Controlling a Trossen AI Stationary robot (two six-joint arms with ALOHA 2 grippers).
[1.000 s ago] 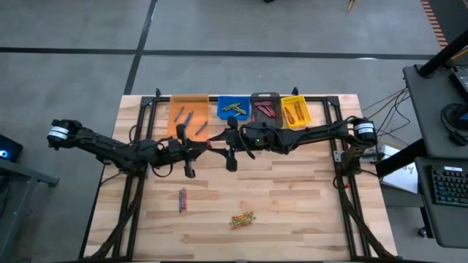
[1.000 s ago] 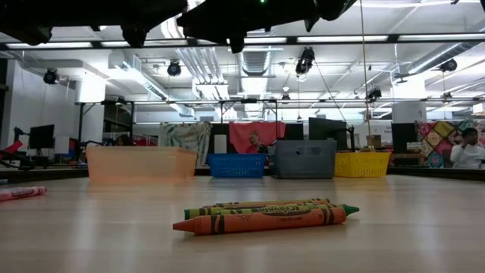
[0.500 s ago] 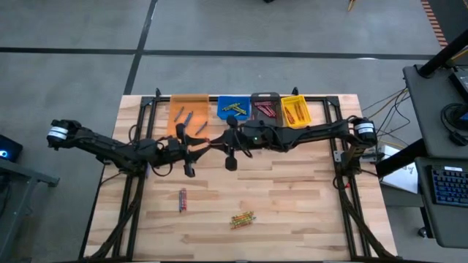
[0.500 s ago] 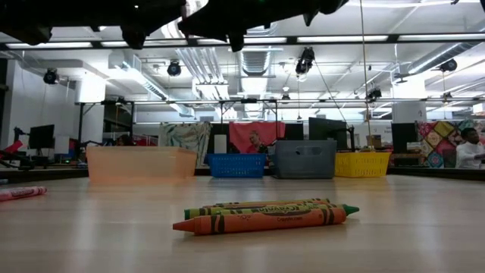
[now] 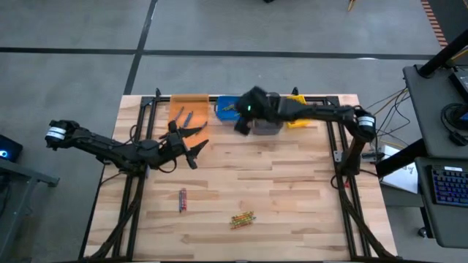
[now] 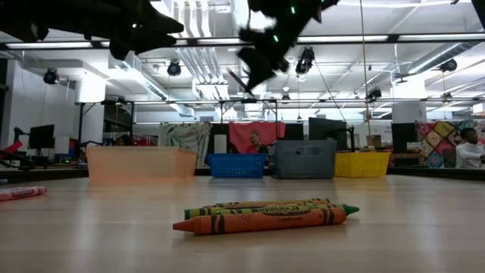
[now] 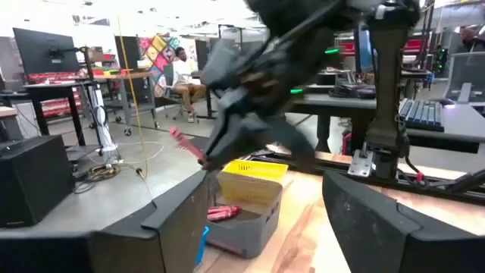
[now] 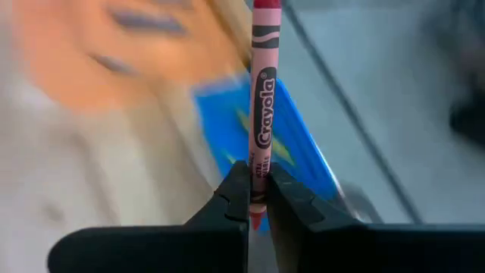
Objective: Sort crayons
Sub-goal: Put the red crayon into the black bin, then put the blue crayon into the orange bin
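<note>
**Red crayon pinched over the bins, left arm standing open**

From above, the right gripper (image 5: pixel 241 126) is over the back of the bench (image 5: pixel 292 190), above the blue bin (image 5: pixel 228 107) and the grey bin (image 5: pixel 268 126). The left gripper (image 5: pixel 191 145) sits lower and to the left, near the front of the orange bin (image 5: pixel 187 111), its jaws spread wide with nothing between them. Blue crayons (image 5: pixel 181 117) lie in the orange bin. On the open bench a pair of crayons (image 5: pixel 183 199) lies by itself, and a small cluster of crayons (image 5: pixel 243 218) lies nearer the front edge, well apart from the pair.

From bench height, the cluster (image 6: pixel 265 214) fills the foreground: an orange crayon in front, green ones behind, all lying flat and touching. Another crayon (image 6: pixel 21 193) shows at the far left edge. The orange, blue, grey and yellow bin (image 6: pixel 362 164) stand in a row at the back. The right gripper (image 6: pixel 254 70) hangs high above them with the red crayon (image 6: pixel 239 83) jutting from it at a slant.

The left wrist view looks past its own wide-set fingers (image 7: pixel 182 208) at the right arm, which holds the red crayon (image 7: pixel 188 147) above the grey bin (image 7: pixel 246 224) and yellow bin (image 7: pixel 254 180); red crayons lie in the grey bin.

The right wrist view shows its jaws closed tight on the lower end of the red crayon (image 8: pixel 263 114), which stands upright from them over the blue bin (image 8: pixel 258 144).
</note>
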